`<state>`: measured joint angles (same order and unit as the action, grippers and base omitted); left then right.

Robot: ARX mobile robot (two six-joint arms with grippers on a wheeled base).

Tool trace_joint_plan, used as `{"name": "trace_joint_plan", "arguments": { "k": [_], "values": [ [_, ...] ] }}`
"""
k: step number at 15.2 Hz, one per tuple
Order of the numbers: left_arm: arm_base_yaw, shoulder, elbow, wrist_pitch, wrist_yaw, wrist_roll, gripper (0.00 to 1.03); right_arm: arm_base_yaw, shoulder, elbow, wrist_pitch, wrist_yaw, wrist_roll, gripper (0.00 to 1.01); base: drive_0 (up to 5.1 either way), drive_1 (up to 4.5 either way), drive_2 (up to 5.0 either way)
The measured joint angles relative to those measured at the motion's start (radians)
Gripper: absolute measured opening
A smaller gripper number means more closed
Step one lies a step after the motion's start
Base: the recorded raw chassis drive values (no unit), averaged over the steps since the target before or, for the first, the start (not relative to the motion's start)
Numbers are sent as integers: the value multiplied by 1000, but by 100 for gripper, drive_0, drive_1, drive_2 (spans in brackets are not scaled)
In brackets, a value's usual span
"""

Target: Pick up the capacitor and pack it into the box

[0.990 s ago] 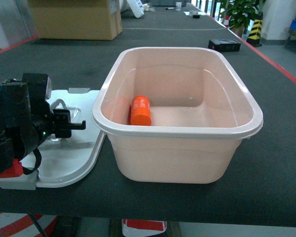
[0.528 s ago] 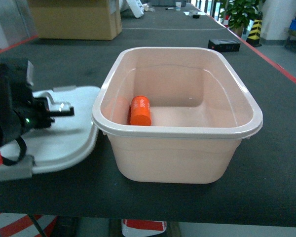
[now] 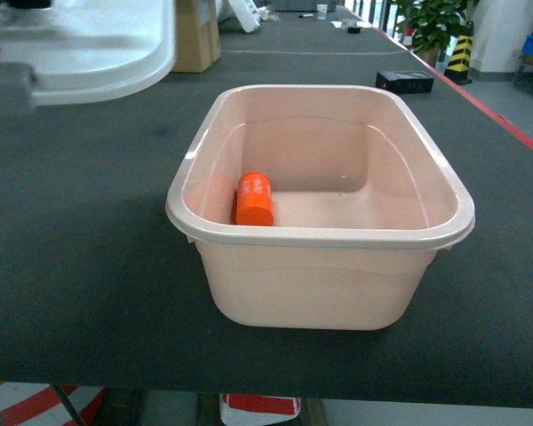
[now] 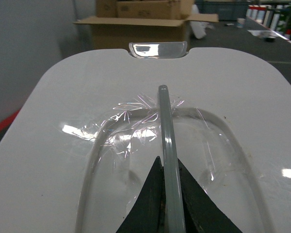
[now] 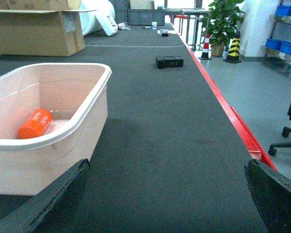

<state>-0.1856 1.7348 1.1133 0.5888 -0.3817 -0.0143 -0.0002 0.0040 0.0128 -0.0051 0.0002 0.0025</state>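
Orange capacitor (image 3: 253, 199) inside box (image 3: 320, 235), left tool (image 4: 166, 194) apart.

Box (image 3: 320, 266): pale pink rectangular tub, rounded corners, thick rolled rim, open at the top. Sits upright on the dark tabletop (image 3: 80, 231), centre of the head view; lower left in the right wrist view.

Lid (image 3: 89, 44): white, off the box, raised at upper left of the head view. In the left wrist view it fills the frame; grey latch (image 4: 157, 49) at its far edge, grey handle (image 4: 167, 160) lengthwise up the middle.

Capacitor (image 3: 253, 199): small bright orange cylinder, faint white print, lying on its side on the box floor, against the left wall.
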Motion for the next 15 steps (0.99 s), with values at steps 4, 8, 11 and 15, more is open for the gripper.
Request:
{"name": "trace_joint_plan", "arguments": {
  "k": [4,8,11,15],
  "values": [
    [-193,73,117,-102,-73,-66,2,0,0,0,0,0,0,98,0,0,0],
    [-392,215,237,-159,-174,-68,2,0,0,0,0,0,0,98,0,0,0],
    [-450,276,281,-203,-200,-68,2,0,0,0,0,0,0,98,0,0,0],
    [-486,306,295,-252,-240,-85,2,0,0,0,0,0,0,98,0,0,0]
  ]
}}
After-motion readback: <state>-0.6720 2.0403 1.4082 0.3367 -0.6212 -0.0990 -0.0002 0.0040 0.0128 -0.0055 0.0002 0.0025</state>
